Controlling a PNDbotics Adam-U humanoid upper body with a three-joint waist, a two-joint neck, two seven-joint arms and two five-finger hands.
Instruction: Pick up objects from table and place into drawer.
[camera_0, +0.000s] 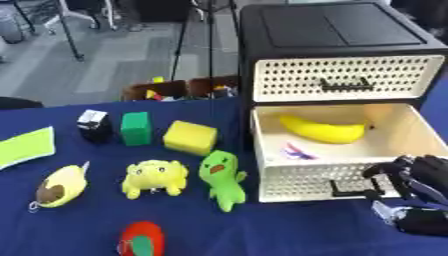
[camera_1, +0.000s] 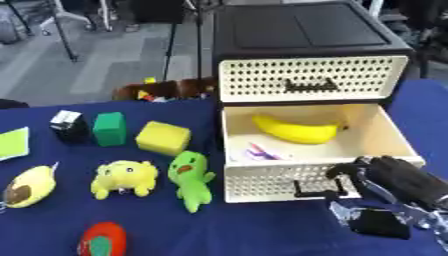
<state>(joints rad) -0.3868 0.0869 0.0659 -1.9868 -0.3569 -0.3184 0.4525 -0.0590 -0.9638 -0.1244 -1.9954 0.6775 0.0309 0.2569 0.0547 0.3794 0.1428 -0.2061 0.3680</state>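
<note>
The right hand (camera_1: 394, 182), fingers curled at the handle, sits at the open drawer (camera_0: 325, 177). The green duck toy (camera_0: 223, 179) stands just to its left on the tabletop (camera_0: 289, 230), the nearest thing to grab.

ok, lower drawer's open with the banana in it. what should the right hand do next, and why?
Probably let go of the handle and reach left for the green plush toy. The right hand sits at the black handle of the open cream perforated lower drawer, which holds only the yellow banana and a small colourful scrap. That plush lies nearest the drawer front.
</note>
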